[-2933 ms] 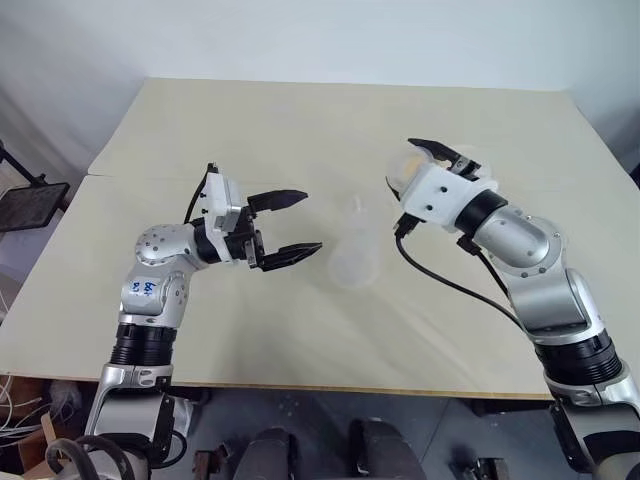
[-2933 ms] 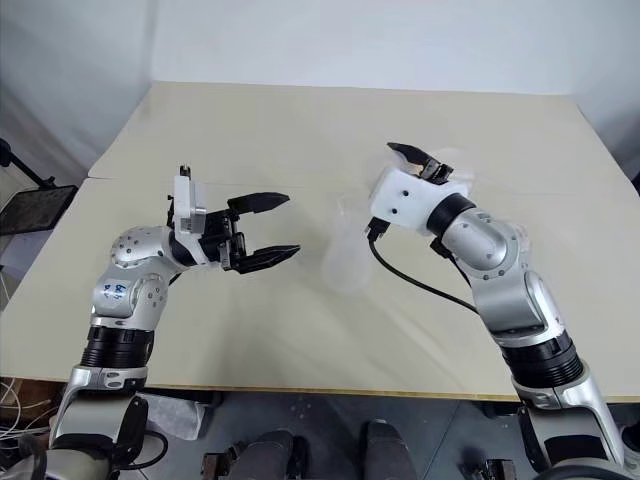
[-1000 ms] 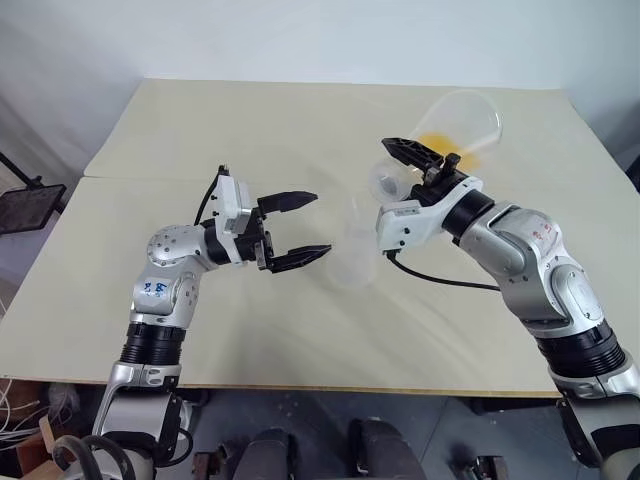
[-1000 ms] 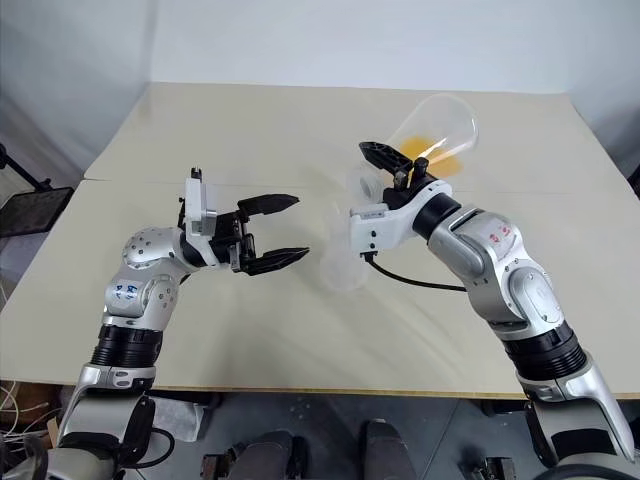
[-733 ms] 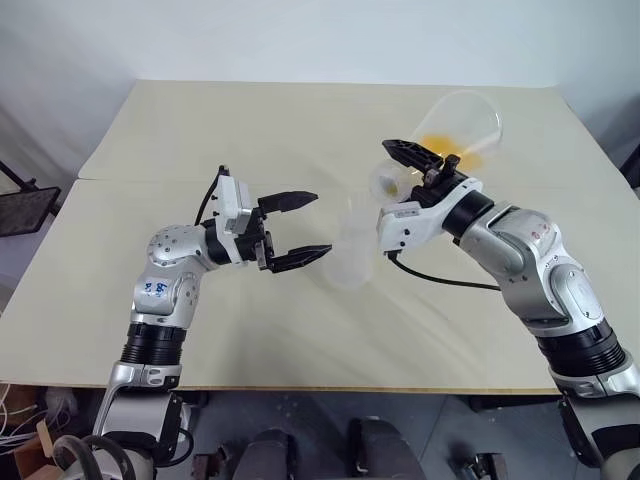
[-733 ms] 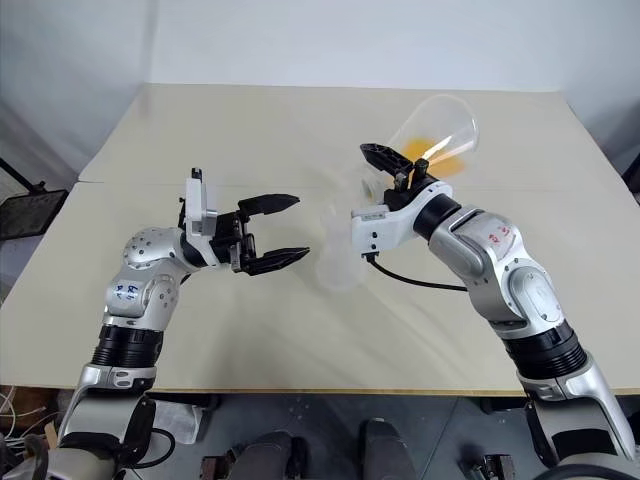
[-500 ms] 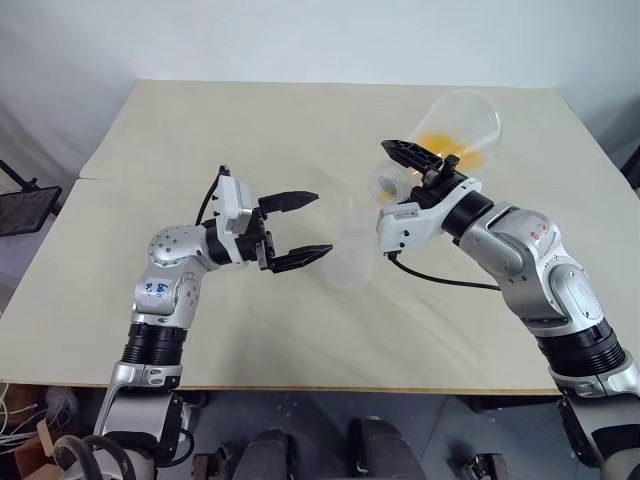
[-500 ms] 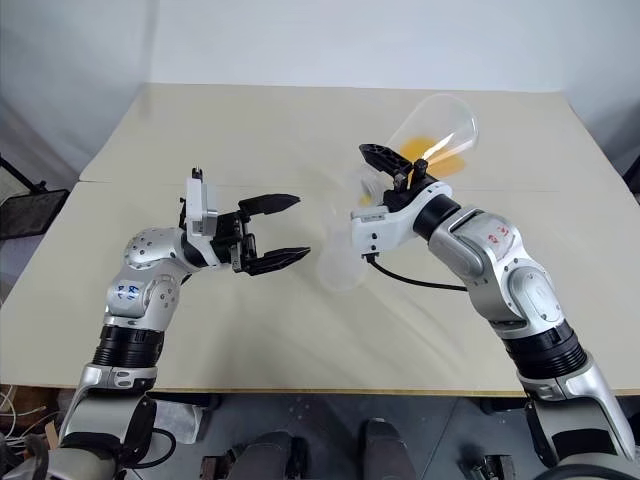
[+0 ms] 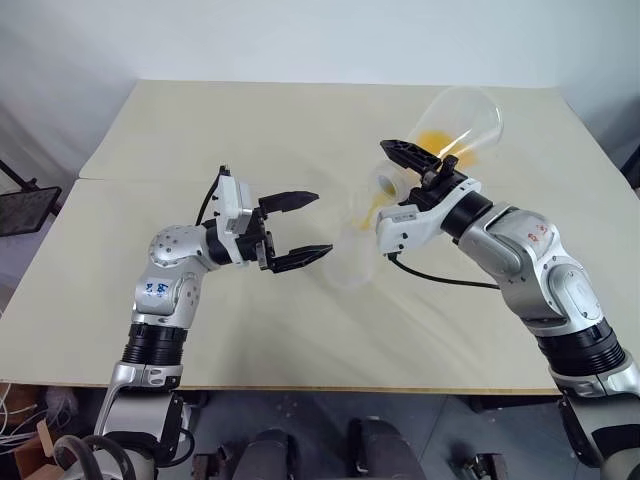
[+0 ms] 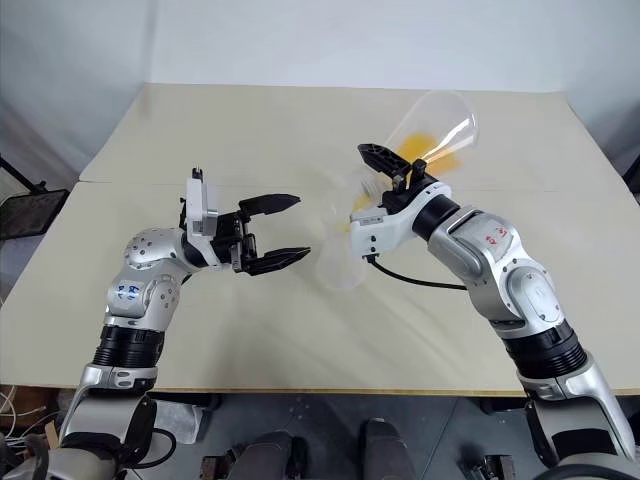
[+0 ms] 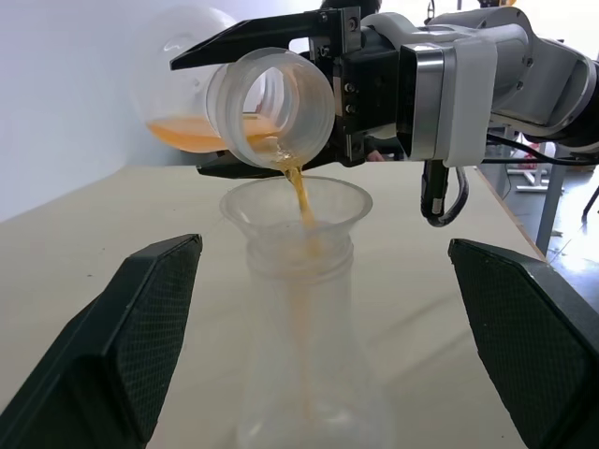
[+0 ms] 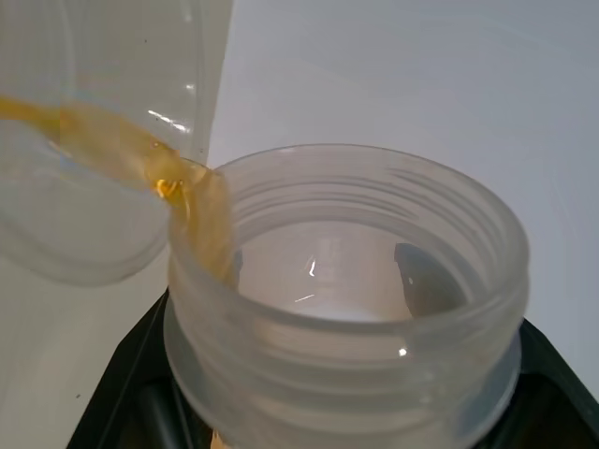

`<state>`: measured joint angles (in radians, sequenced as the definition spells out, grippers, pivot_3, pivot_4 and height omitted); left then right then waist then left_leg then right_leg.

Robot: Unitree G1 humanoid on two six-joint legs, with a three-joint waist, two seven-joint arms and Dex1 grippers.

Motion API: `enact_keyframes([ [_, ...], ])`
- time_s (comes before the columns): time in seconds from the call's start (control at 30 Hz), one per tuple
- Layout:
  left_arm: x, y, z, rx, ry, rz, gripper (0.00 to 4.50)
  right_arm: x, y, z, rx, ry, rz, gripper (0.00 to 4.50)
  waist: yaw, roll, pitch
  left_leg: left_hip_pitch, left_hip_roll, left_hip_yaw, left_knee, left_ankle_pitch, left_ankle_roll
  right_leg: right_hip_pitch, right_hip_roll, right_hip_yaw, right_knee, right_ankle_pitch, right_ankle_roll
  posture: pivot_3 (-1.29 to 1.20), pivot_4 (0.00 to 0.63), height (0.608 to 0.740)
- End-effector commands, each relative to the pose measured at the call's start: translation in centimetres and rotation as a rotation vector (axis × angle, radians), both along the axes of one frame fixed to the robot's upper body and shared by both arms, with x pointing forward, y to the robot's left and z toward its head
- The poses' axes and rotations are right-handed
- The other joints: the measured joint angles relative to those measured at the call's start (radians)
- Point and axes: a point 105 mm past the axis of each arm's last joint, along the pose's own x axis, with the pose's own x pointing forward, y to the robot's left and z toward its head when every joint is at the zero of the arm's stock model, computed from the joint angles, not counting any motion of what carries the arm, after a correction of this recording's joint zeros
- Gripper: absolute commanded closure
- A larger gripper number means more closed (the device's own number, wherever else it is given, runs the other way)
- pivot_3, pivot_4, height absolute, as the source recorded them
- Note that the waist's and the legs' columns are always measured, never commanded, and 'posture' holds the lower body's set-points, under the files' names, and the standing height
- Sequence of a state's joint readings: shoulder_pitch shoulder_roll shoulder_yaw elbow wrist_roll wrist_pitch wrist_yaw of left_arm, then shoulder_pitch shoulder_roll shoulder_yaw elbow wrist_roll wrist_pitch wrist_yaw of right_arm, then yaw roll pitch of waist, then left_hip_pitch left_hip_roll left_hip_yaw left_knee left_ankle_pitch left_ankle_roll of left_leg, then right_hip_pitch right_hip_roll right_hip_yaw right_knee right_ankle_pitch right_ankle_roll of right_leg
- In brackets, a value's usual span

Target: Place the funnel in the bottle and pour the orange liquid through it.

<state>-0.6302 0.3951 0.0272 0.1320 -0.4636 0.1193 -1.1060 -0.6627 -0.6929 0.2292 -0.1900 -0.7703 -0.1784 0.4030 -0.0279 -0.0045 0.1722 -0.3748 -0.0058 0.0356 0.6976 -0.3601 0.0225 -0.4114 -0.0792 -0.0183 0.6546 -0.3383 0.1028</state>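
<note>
The clear bottle (image 9: 349, 264) stands upright at the middle of the table, with the faint funnel (image 11: 295, 200) seated in its neck. My right gripper (image 9: 393, 168) is shut on the neck of a second clear flask (image 9: 462, 122), which it holds tipped over the funnel. The orange liquid (image 9: 441, 142) pools in the flask's belly, and a thin stream (image 11: 301, 198) runs from its mouth (image 12: 346, 309) into the funnel and down inside the bottle. My left gripper (image 9: 316, 224) is open just left of the bottle, a finger on either side of it and touching nothing.
The beige table (image 9: 250, 130) has a seam running across it at the left. A black stand (image 9: 22, 203) sits beyond the table's left edge. The table's front edge lies close below both arms.
The tipped flask has rolled a little further. Orange liquid now spills from its mouth into the funnel, where none ran half a second ago. My left gripper has not moved.
</note>
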Motion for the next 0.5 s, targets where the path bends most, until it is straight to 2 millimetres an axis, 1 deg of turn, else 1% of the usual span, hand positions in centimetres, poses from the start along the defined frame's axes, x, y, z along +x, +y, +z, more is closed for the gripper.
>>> enact_keyframes([
  [0.03, -0.27, -0.04, 0.59, -0.017, -0.032, -0.004, 0.00, -0.51, -0.34, 2.49, 0.020, -0.095, 0.005, 2.02, 0.000, 0.000, 0.000, 0.000, 0.000, 0.000, 0.000, 0.000, 0.000, 0.000, 0.000, 0.000, 0.000, 0.000, 0.000, 0.00, 0.150, 0.740],
  [0.5, -0.33, -0.09, 0.59, -0.019, -0.031, -0.005, 0.00, -0.24, -0.37, 2.48, 0.004, -0.102, 0.011, 2.02, 0.000, 0.000, 0.000, 0.000, 0.000, 0.000, 0.000, 0.000, 0.000, 0.000, 0.000, 0.000, 0.000, 0.000, 0.000, 0.00, 0.150, 0.740],
])
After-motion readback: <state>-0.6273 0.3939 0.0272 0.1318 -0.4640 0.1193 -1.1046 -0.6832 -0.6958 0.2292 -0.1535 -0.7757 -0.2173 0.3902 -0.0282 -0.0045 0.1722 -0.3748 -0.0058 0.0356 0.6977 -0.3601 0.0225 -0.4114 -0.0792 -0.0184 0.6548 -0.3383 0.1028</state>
